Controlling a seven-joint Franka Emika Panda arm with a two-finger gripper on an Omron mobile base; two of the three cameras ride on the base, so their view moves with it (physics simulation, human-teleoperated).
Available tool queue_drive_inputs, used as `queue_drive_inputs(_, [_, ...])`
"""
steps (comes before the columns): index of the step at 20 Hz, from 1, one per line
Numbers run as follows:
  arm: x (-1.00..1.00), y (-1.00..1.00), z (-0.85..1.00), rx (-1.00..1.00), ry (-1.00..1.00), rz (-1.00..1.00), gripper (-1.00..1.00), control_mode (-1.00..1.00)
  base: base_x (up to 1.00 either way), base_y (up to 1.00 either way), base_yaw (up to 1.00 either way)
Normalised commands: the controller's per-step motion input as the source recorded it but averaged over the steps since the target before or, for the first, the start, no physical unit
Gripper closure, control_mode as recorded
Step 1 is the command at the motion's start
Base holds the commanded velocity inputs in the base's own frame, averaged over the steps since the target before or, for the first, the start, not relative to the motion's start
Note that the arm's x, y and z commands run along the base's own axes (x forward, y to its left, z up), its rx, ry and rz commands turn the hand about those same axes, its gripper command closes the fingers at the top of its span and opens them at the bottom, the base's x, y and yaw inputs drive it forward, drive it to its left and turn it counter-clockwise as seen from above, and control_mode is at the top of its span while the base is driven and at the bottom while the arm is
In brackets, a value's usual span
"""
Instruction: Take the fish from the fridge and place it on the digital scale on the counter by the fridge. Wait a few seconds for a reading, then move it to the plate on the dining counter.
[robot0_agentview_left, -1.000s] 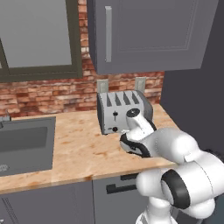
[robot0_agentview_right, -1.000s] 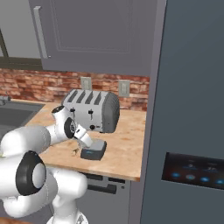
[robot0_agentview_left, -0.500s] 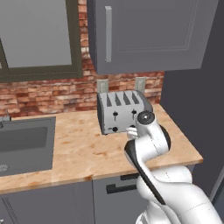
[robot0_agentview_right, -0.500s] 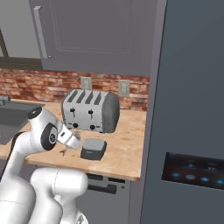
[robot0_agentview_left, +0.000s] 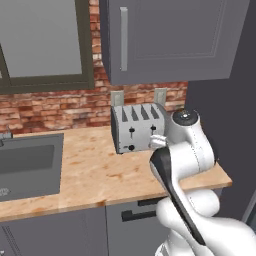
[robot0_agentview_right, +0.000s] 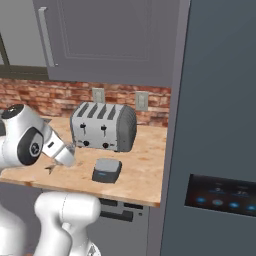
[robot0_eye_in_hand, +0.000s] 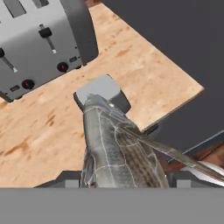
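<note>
The gripper (robot0_eye_in_hand: 124, 177) holds the fish (robot0_eye_in_hand: 116, 151) between its two fingers. In the hand view the dark finger tips sit either side of the fish's body at the bottom edge, part-way open and closed on it. The fish runs from between the fingers up the frame, its far end overlapping the near edge of the digital scale (robot0_eye_in_hand: 101, 92); whether it touches the scale cannot be told from this view.

In the right base view the gripper (robot0_agentview_right: 64, 156) hangs over the wooden counter (robot0_agentview_right: 140, 170), to the left of the digital scale (robot0_agentview_right: 106, 170) and apart from it. A small dark sliver (robot0_agentview_right: 50, 169) shows just below the hand there; it is too small to identify with certainty.

The scale lies flat on the counter, in front of the silver four-slot toaster (robot0_agentview_right: 103, 127) and near the fridge (robot0_agentview_right: 215, 125), whose door is closed. The scale's top is bare in the right base view.
</note>
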Motion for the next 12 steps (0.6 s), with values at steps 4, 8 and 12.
queue_drive_inputs(4, [-0.49,0.0,1.0,0.08,0.17,0.0,1.0,-1.0,0.0,0.0,0.0])
queue_drive_inputs(8, [-0.42,-0.03,0.81,0.02,0.16,0.0,1.0,-1.0,0.0,0.0,0.0])
queue_drive_inputs(12, [-0.21,-0.14,0.24,0.0,0.15,0.0,1.0,-1.0,0.0,0.0,0.0])
